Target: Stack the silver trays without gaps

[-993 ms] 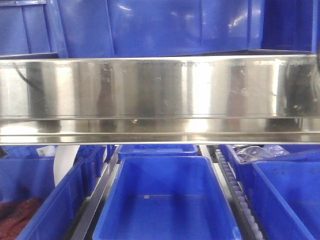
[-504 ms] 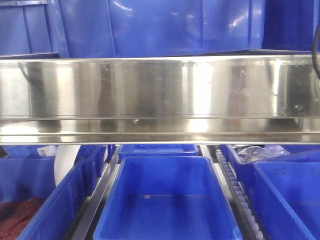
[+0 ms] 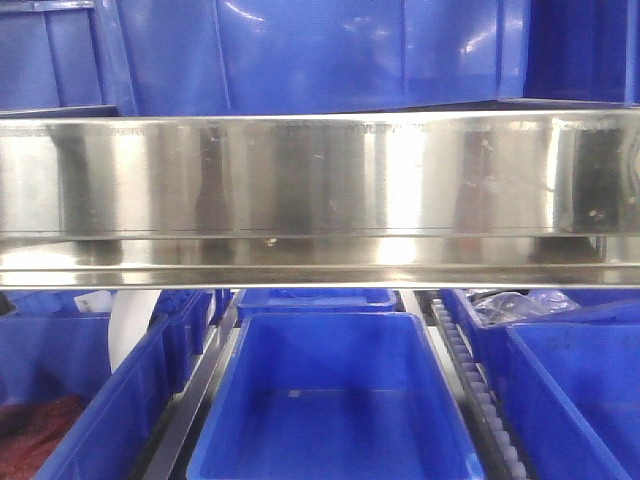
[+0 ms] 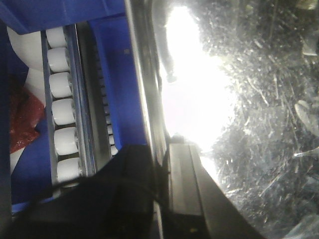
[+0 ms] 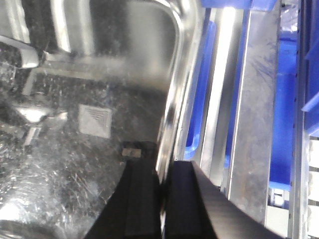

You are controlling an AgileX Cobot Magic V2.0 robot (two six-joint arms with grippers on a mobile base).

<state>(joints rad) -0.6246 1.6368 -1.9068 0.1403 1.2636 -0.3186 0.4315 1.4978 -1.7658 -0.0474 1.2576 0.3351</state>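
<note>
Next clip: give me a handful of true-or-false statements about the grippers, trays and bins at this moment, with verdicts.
1. The left gripper is clamped on the rim of a silver tray. True.
2. The right gripper hangs open, clear of any tray. False: its fingers are closed on a silver tray rim too.
3. The middle blue bin in the front view holds nothing that shows. True.
4. Both grippers show in the front view. False: neither does; the sides of the silver trays fill the middle of that view.
5. The rollers beside the tray are black. False: they are white.
</note>
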